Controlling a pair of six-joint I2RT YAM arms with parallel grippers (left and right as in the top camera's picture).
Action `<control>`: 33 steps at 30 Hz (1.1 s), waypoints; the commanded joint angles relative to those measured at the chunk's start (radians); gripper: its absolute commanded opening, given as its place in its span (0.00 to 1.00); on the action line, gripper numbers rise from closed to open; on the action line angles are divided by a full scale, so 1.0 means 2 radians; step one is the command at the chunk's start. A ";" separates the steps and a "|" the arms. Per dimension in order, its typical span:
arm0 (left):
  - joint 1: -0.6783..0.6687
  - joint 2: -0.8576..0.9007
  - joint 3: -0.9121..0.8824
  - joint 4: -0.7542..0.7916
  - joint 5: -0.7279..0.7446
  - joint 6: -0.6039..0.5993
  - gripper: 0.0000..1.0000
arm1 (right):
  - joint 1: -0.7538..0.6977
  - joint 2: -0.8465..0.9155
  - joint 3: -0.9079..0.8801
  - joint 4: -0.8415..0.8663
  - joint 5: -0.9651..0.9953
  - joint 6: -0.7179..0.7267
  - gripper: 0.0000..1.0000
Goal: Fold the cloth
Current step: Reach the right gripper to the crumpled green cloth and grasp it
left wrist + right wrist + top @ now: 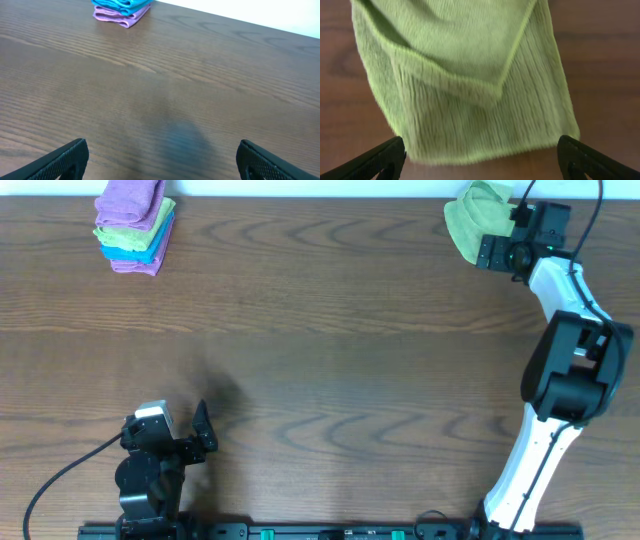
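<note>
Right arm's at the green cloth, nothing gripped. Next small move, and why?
Probably lower the right gripper onto the near edge of the cloth and close. Its jaws stand open, and the crumpled cloth lies just ahead on the table, ungripped.

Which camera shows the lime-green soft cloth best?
The right wrist view: the lime-green microfibre cloth fills the frame, its layered edges and ribbed texture clear. The overhead view shows it small and bunched, at the far edge. The left wrist view misses it, showing just a stack of folded cloths.

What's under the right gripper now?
The lime-green cloth, one flap folded over its lower layer, on the table below the open right gripper. Anything beneath it is covered.
</note>
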 commanded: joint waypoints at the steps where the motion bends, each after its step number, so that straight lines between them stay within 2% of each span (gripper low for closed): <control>1: -0.002 -0.003 -0.009 -0.004 -0.006 -0.002 0.95 | -0.001 0.006 0.013 0.029 -0.018 0.033 0.96; 8: -0.002 -0.003 -0.009 -0.004 -0.006 -0.002 0.95 | -0.001 0.027 0.013 0.089 -0.035 0.074 0.94; 12: -0.002 -0.003 -0.009 -0.004 -0.006 -0.002 0.95 | -0.001 0.047 0.013 0.103 -0.051 0.098 0.93; 18: -0.002 -0.003 -0.009 -0.004 -0.006 -0.002 0.95 | -0.001 0.062 0.013 0.112 -0.060 0.111 0.86; 20: -0.002 -0.003 -0.009 -0.004 -0.006 -0.002 0.95 | -0.001 0.063 0.013 0.114 -0.060 0.113 0.74; 21: -0.002 -0.003 -0.009 -0.004 -0.006 -0.002 0.96 | -0.001 0.063 0.013 0.118 -0.060 0.117 0.62; 23: -0.002 -0.003 -0.009 -0.004 -0.006 -0.002 0.95 | -0.001 0.063 0.013 0.129 -0.060 0.136 0.14; 24: -0.002 -0.003 -0.009 -0.004 -0.006 -0.002 0.95 | -0.001 0.063 0.015 0.131 -0.060 0.145 0.06; 25: -0.002 -0.003 -0.009 -0.004 -0.006 -0.002 0.95 | -0.001 0.063 0.020 0.131 -0.070 0.155 0.01; 29: -0.002 -0.003 -0.009 -0.004 -0.006 -0.002 0.95 | -0.001 0.061 0.048 0.116 -0.130 0.162 0.01; 33: -0.002 -0.003 -0.009 -0.004 -0.006 -0.002 0.95 | 0.001 0.049 0.111 0.012 -0.176 0.161 0.01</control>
